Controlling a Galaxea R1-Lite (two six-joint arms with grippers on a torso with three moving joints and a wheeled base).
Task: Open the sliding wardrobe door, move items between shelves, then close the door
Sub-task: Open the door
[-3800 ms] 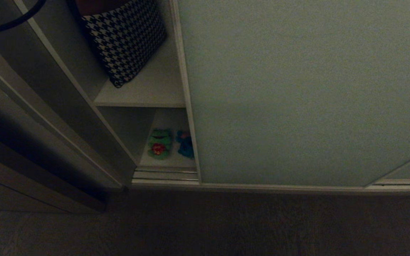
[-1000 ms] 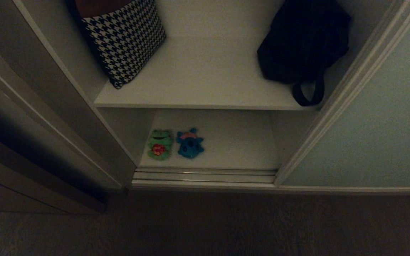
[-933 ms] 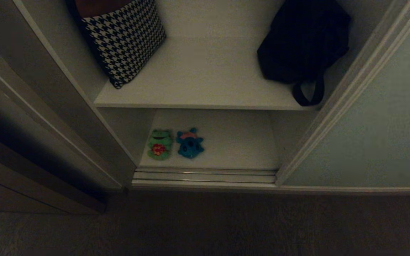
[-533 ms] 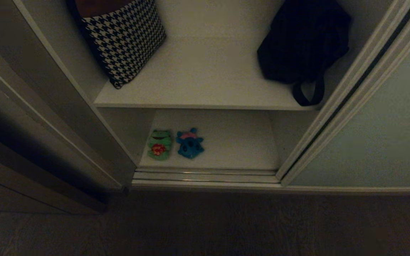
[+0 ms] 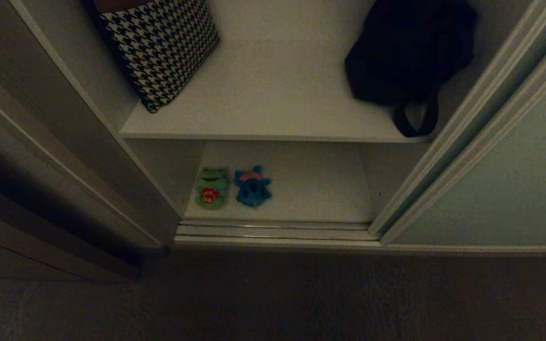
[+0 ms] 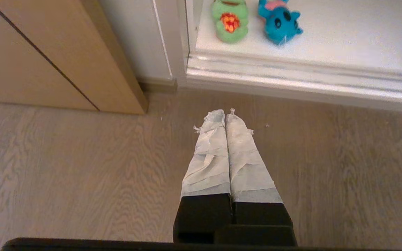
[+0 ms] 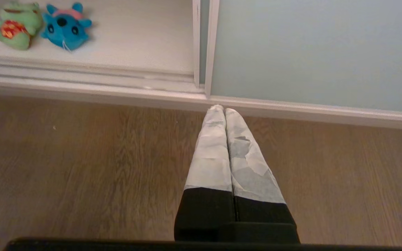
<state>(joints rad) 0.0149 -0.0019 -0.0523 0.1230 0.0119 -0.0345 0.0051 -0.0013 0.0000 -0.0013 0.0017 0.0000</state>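
1. The tall pale grey-green matte sliding wardrobe door (image 5: 514, 180) stands pushed right, so the shelves are exposed.
2. The small green plush frog (image 5: 211, 188) and the teal-blue plush animal (image 5: 251, 186) lie side by side near the front left of the off-white lower shelf (image 5: 315, 184), within easy reach.
3. The upper shelf (image 5: 277, 94) carries a houndstooth cushion (image 5: 159, 42) and a black bag (image 5: 405, 52), leaving a bare middle.
4. The left gripper (image 6: 224, 113) and right gripper (image 7: 220, 109) hang over the wooden floor (image 6: 82, 167), jaws pressed together, holding nothing.

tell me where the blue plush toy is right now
In the head view the blue plush toy lies on the lower shelf, left side, just right of the green frog.
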